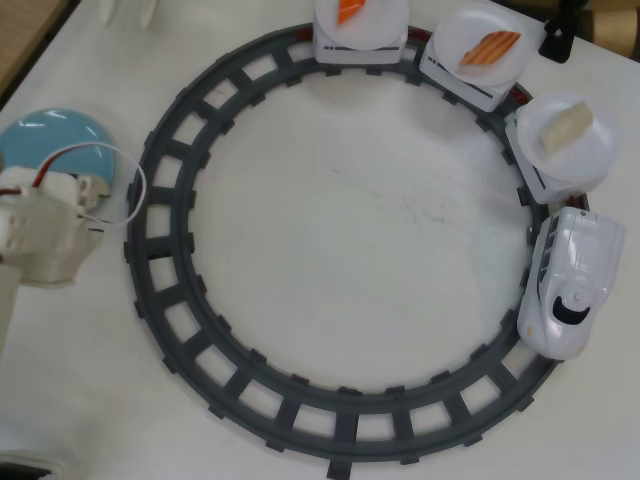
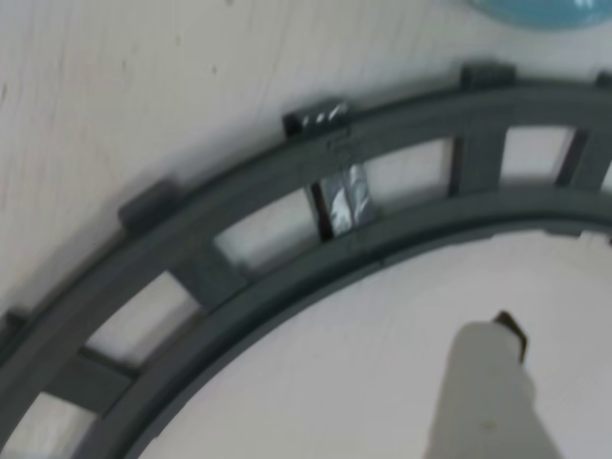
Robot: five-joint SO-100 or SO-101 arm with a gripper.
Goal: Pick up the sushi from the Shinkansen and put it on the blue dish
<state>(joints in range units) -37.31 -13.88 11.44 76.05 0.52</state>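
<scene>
Grey plastic makes up the biggest thing on the white table [image 1: 330,250]: the circular track [image 1: 160,300], which fills most of the overhead view and crosses the wrist view as a curved band of sleepers. On its right-hand arc in the overhead view rides the Shinkansen [image 1: 572,285], nose pointing down the picture, with three plate-topped cars coupled behind it along the upper arc.

Next in size is the arm [image 1: 40,240], standing at the left edge of the overhead view outside the ring, well apart from the train. It partly covers the blue dish [image 1: 45,140], which lies just outside the track at upper left and appears to hold nothing on the part that shows (the rest is hidden under the arm).

Each rear car carries a white plate [image 1: 590,160]. Two plates hold orange salmon pieces [image 1: 490,47]; the one just behind the engine holds the sushi [image 1: 565,128], a pale block resting untouched.

Smallest is the gripper: only one pale finger [image 2: 492,402] enters the wrist view from below, above bare table inside the ring, so whether the claw is apart or together cannot be told.

Judged from this, nothing of the task is done yet: reaching the train, grasping the block, and carrying it across to the dish all remain.
</scene>
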